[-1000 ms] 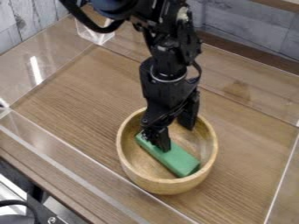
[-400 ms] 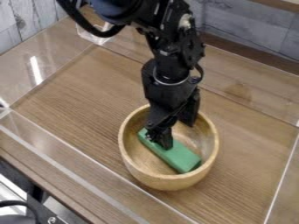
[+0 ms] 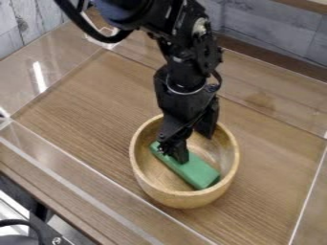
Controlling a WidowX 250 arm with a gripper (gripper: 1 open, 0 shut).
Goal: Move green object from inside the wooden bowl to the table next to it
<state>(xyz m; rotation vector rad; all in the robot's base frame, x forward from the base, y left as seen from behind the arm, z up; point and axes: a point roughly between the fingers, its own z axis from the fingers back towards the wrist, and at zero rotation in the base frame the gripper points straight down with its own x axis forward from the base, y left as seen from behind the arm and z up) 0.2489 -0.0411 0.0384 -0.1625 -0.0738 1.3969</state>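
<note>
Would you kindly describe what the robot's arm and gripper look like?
The arm is black and glossy, built of chunky rounded segments, with a blue part at the top edge. The gripper is black too: a boxy body ending in two narrow dark fingers.

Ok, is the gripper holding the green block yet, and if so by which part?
Nothing is held. The gripper is down inside the wooden bowl with jaws open, one finger off to the right and the other over the far end of the green block, which lies flat in the bowl.

A pale plank wall (image 3: 274, 29) is seen at the far side. At the near left corner, a dark cable (image 3: 26, 230) is seen below.
</note>
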